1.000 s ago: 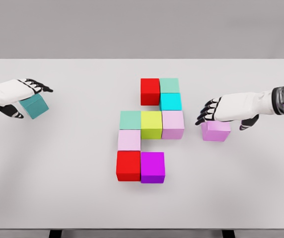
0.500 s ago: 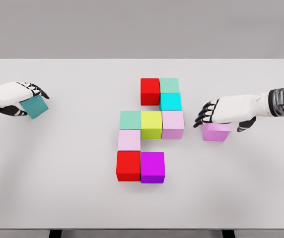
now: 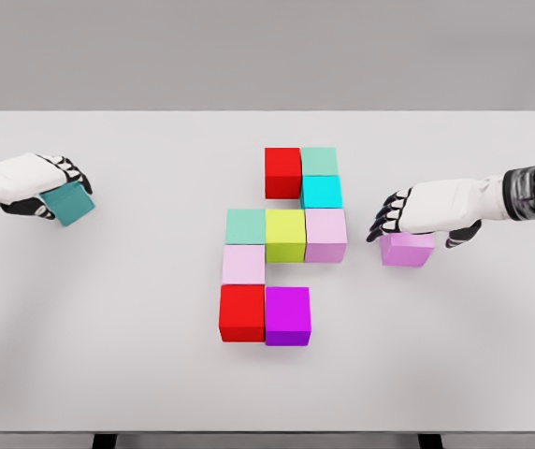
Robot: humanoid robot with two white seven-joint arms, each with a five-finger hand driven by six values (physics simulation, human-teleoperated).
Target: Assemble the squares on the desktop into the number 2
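In the middle of the white table point(image 3: 137, 355), several cubes touch each other: a red cube point(image 3: 282, 172), a mint cube point(image 3: 319, 160), a cyan cube point(image 3: 321, 192), a green cube point(image 3: 246, 225), a yellow-green cube point(image 3: 285, 235), a lilac cube point(image 3: 325, 235), a pale pink cube point(image 3: 243, 265), a second red cube point(image 3: 241, 313) and a purple cube point(image 3: 287, 316). At the far left, my left hand point(image 3: 57, 195) curls around a tilted teal cube point(image 3: 71, 205). On the right, my right hand point(image 3: 419, 231) closes over a violet cube point(image 3: 406, 250), fingers on its left side and thumb on its right.
The table's front edge runs along the bottom of the view, with dark legs under it. A plain grey wall stands behind the table. The violet cube sits a short gap to the right of the lilac cube.
My left hand's fingers have curled down onto the teal cube, which shifted slightly right. My right hand has lowered and tightened its fingers over the violet cube. The central cubes have not moved.
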